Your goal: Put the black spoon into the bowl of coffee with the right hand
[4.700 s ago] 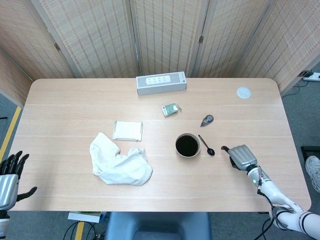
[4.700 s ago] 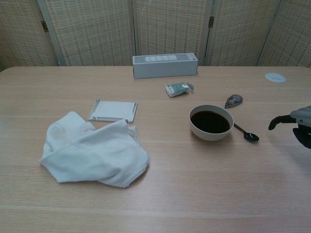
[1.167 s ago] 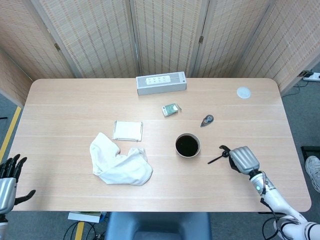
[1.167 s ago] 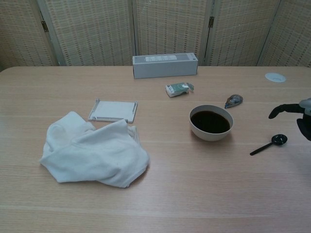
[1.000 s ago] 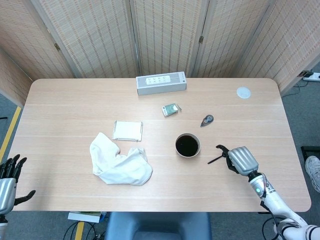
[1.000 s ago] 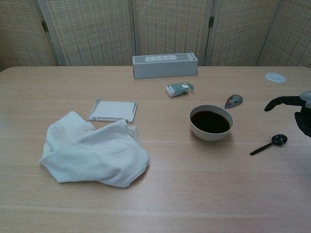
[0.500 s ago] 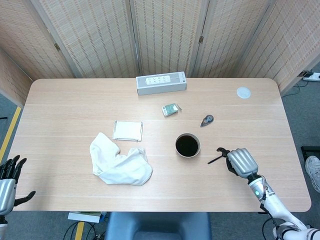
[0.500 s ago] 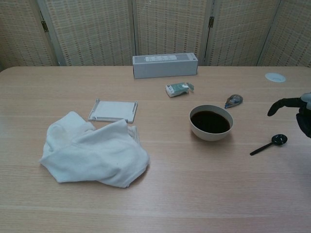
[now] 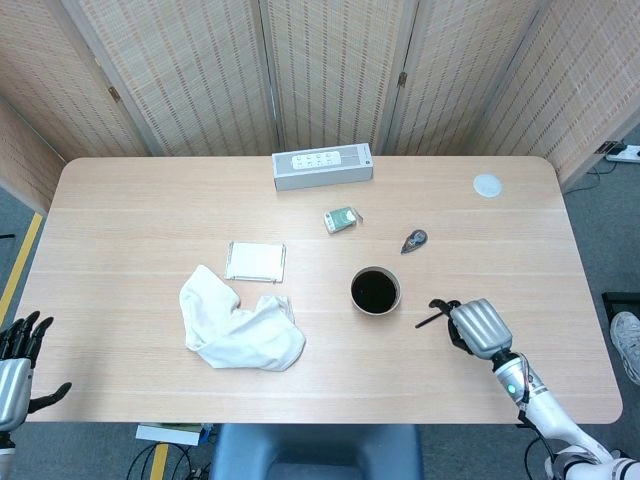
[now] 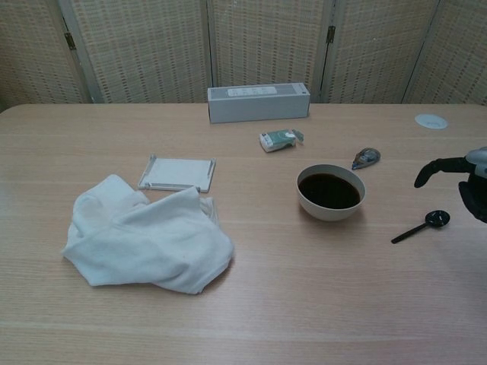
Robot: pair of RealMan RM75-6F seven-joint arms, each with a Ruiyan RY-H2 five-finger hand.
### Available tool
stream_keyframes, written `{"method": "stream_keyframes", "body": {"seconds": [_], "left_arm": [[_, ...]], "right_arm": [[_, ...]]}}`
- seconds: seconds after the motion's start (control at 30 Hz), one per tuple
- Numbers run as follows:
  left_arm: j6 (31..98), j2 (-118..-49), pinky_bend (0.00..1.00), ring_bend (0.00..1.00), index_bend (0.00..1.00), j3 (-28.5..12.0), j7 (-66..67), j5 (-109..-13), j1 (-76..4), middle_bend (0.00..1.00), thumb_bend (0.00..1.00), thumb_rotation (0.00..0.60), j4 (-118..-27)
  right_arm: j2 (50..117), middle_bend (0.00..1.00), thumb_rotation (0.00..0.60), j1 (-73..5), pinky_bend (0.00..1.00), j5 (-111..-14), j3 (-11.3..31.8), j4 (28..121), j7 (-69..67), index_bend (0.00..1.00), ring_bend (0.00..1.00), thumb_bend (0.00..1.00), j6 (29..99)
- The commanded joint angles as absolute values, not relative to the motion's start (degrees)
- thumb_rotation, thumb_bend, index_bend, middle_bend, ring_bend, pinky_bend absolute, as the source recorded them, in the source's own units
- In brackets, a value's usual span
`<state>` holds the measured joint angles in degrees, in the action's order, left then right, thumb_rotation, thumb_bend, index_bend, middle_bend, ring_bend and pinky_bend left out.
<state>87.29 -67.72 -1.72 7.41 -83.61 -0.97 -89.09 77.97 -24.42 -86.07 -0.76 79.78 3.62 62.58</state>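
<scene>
While the black spoon (image 10: 422, 225) lay flat on the table (image 9: 150, 200) near its right edge, beside the bowl of coffee (image 10: 330, 192), the right hand (image 9: 475, 328) hovered over it, fingers spread, gripping nothing.

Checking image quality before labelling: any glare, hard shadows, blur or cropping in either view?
Head view: even, soft light, no glare; everything sharp, the black spoon small and partly under the right hand; the left hand cut by the frame edge. Chest view: faint soft shadows beside the bowl of coffee and white cloth; right hand cropped at the frame's right edge.
</scene>
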Motion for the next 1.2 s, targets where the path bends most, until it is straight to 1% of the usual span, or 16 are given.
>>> {"method": "stream_keyframes", "body": {"seconds": [0.03,0.17,0.23,0.27,0.3,0.37,0.4,0.43,0.5,0.57,0.83,1.0,1.1,1.2], "left_arm": [[87.3,-67.7,0.14,0.07,0.12,-1.7,7.4,-83.6,-0.9,0.06,0.15,0.600,-89.1],[87.3,-67.8,0.14,0.07,0.12,-1.6,7.4,-83.7,-0.9,0.06,0.15,0.600,-89.1],[87.3,-67.8,0.14,0.07,0.12,-1.7,7.4,-83.7,-0.9,0.06,0.15,0.600,-89.1],[87.3,-67.8,0.14,0.07,0.12,-1.7,7.4,-83.6,-0.9,0.06,0.15,0.600,-89.1],[87.3,-67.8,0.14,0.07,0.12,-1.7,7.4,-83.6,-0.9,0.06,0.15,0.600,-89.1],[87.3,-67.8,0.14,0.07,0.12,-1.7,7.4,-83.7,-0.9,0.06,0.15,0.600,-89.1],[87.2,-67.8,0.14,0.07,0.12,-1.7,7.3,-83.7,-0.9,0.06,0.15,0.600,-89.1],[87.1,-67.8,0.14,0.07,0.12,-1.7,7.3,-83.7,-1.0,0.06,0.15,0.600,-89.1],[87.1,-67.9,0.14,0.07,0.12,-1.7,7.3,-83.8,-1.0,0.06,0.15,0.600,-89.0],[87.2,-68.0,0.14,0.07,0.12,-1.7,7.2,-83.8,-1.0,0.06,0.15,0.600,-89.0],[87.1,-68.1,0.14,0.07,0.12,-1.5,7.3,-83.9,-0.9,0.06,0.15,0.600,-89.0],[87.2,-67.9,0.14,0.07,0.12,-1.4,7.4,-83.9,-0.8,0.06,0.15,0.600,-89.2],[87.3,-68.0,0.14,0.07,0.12,-1.4,7.4,-83.9,-0.7,0.06,0.15,0.600,-89.2],[87.2,-68.0,0.14,0.07,0.12,-1.4,7.5,-83.7,-0.6,0.06,0.15,0.600,-89.1]], "right_arm": [[77.8,0.93,0.497,-24.5,0.91,-86.3,-0.9,79.8,4.0,0.30,0.99,0.00,62.4],[77.7,0.99,0.466,-24.6,1.00,-85.9,-0.8,80.2,4.7,0.30,1.00,0.00,61.9],[77.7,1.00,0.461,-24.7,1.00,-85.3,-0.6,80.0,7.1,0.30,1.00,0.00,61.7],[77.9,1.00,0.473,-24.6,1.00,-84.8,-0.4,79.9,8.5,0.30,1.00,0.00,61.7],[78.0,1.00,0.501,-24.6,1.00,-84.5,-0.3,79.7,10.2,0.30,1.00,0.00,61.7],[78.5,1.00,0.577,-24.8,1.00,-84.7,-0.3,78.7,13.3,0.30,1.00,0.03,62.0],[78.6,1.00,0.600,-25.0,1.00,-84.6,-0.3,78.7,13.5,0.30,1.00,0.06,61.5],[78.6,1.00,0.600,-25.2,1.00,-84.4,-0.3,78.6,13.4,0.30,1.00,0.10,60.8],[78.5,1.00,0.600,-25.9,1.00,-84.3,-0.5,78.4,13.3,0.30,1.00,0.14,59.4],[78.7,1.00,0.600,-26.7,1.00,-84.5,-0.7,77.4,13.9,0.31,1.00,0.17,58.0],[81.7,1.00,0.600,-29.3,1.00,-84.4,-0.2,72.2,15.5,0.40,1.00,0.22,54.6],[84.0,1.00,0.600,-31.1,1.00,-84.9,-0.5,68.5,16.5,0.43,1.00,0.25,52.2],[85.5,1.00,0.600,-31.6,1.00,-85.8,-0.8,66.7,16.4,0.44,1.00,0.26,52.2],[87.1,1.00,0.600,-31.5,1.00,-86.7,-1.1,65.0,16.3,0.49,1.00,0.26,53.3]]}}
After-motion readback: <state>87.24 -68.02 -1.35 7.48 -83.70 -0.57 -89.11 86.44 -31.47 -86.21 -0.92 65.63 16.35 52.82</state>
